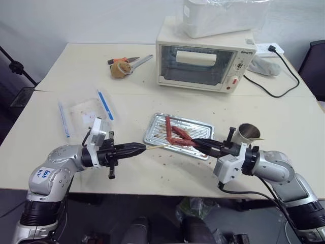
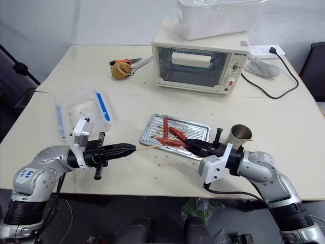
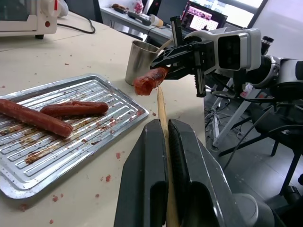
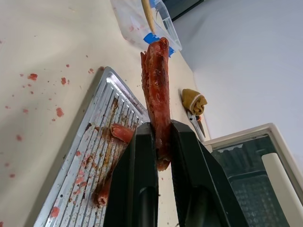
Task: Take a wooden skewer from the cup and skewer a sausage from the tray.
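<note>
Skewer [image 3: 162,113] clenched in left tool [image 1: 139,149] near the tabletop's [image 1: 284,122] front edge, tip aimed at the torn end of one sausage [image 4: 157,90], just short of it, contact hard to tell. That sausage grasped by right tool [image 1: 199,144], held level above the tray's [image 1: 153,133] front rim. Two more sausages [image 3: 73,109] lying in the tray. One cup [image 1: 248,133] just beyond the right tool. Farther back: one clear box [image 1: 84,109] with blue clips, one toaster oven [image 1: 203,61].

Bright, even overhead light, soft shadows under the tray [image 1: 152,133], glare on its ridges; wrist views blur up close
</note>
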